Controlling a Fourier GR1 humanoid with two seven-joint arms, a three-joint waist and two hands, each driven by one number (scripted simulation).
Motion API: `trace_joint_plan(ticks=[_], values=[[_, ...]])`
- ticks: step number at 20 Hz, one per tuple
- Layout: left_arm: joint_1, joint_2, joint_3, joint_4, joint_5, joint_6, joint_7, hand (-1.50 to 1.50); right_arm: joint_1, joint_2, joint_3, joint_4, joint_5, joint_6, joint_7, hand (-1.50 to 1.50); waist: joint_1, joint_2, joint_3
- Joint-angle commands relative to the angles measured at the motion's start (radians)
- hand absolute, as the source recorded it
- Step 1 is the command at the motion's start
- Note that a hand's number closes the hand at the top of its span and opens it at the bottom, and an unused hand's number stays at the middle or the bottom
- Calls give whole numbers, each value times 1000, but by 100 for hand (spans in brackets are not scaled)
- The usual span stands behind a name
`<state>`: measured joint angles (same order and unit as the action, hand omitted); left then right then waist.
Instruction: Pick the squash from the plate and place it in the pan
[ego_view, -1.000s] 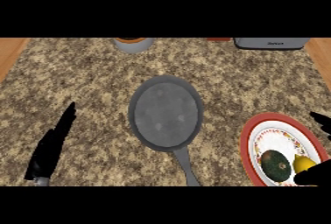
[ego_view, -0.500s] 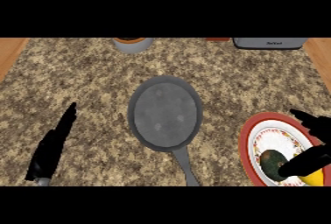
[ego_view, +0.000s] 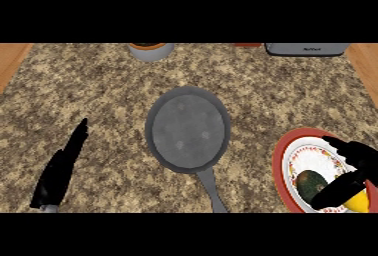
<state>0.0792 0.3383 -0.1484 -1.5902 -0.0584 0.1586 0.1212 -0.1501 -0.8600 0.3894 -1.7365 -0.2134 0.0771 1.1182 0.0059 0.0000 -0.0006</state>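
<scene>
Squash (ego_view: 308, 181), dark green with an orange patch, lies in the head view on the lower part of the red-rimmed plate (ego_view: 277, 167) at the right edge of the worktop (ego_view: 96, 90). It is an oval whose long axis seems to run roughly from the view's near edge to its far edge. Which end is the stem I cannot tell.

The right hand (ego_view: 359, 162) hangs over the plate's right half, spread wide and holding nothing. Its fingers (ego_view: 347, 149) sit above the squash in the view, and the thumb (ego_view: 334, 194) lies just beside its right flank. A yellow fruit (ego_view: 358, 201) sits close by, partly under the thumb.

The main risk, as I judge it, is that the hand closes on the yellow fruit or on both pieces, since they lie so close together. A closing thumb could also roll the squash toward the plate's left rim. The pan (ego_view: 188, 130) waits at mid-worktop, well apart to the left, its handle (ego_view: 210, 192) pointing toward the robot. The left hand (ego_view: 63, 167) rests open at the lower left.
</scene>
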Motion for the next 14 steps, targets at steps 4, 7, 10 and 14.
trace_joint_plan(ticks=[4, 7, 10, 14], values=[[-35, 13, 31, -55, 18, -44, 78, 0, -57, 65, 28, 56, 29, 40, 166, -150, 2, 1, 0], [-20, 6, 55, -10, 10, -43, 26, 0, -41, 96, 45, 65, 69, 22, 160, -150, 0, 1, 0], [5, 7, 65, -7, 19, -68, -14, 0, -23, 153, 76, 70, 108, -6, 158, -150, 1, 0, 0], [23, -4, 60, -41, -2, -69, 21, 0, -15, 167, 69, 131, 138, 24, 116, -150, 0, -1, 0]])
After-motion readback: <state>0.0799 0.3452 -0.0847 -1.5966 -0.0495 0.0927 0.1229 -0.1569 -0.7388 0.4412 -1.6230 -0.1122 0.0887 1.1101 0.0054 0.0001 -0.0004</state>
